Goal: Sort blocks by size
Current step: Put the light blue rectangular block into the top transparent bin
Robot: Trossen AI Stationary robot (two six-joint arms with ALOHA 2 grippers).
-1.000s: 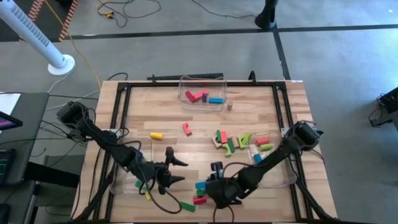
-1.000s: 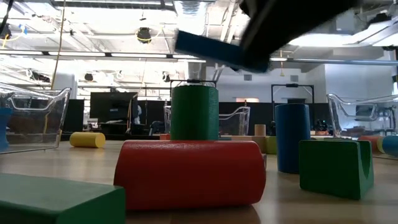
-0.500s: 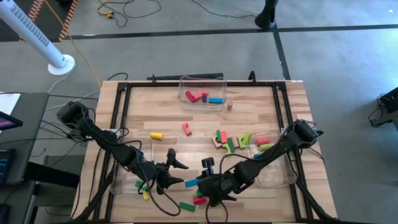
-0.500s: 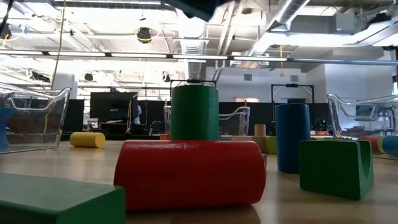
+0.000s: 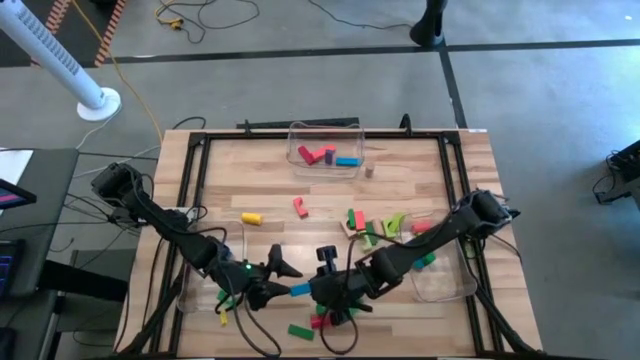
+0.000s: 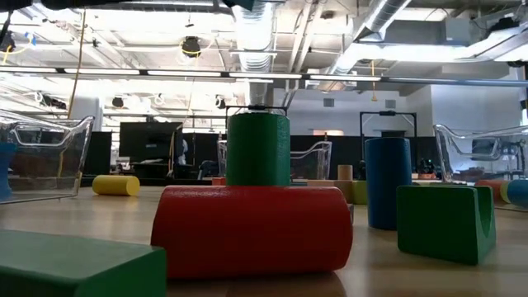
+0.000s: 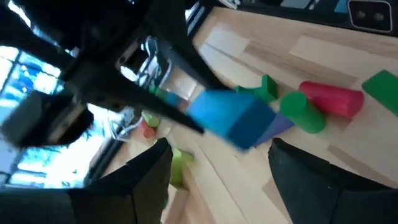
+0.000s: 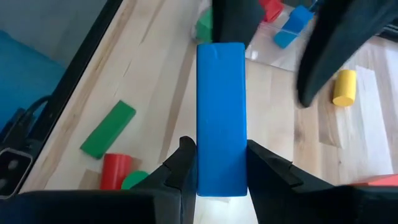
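Blue bar block [image 8: 221, 118] hanging above the near middle of the surface [image 5: 320, 215], being clamped lengthwise by the right end effector [image 8: 219, 163], with its far end reaching toward the spread fingers of the left end effector [image 5: 278, 280]. Red cylinder [image 6: 252, 229] and green blocks lying beneath.

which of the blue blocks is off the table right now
The long blue bar clamped in the right gripper, held out toward the open left gripper. The other blue bar lies in the far bin.
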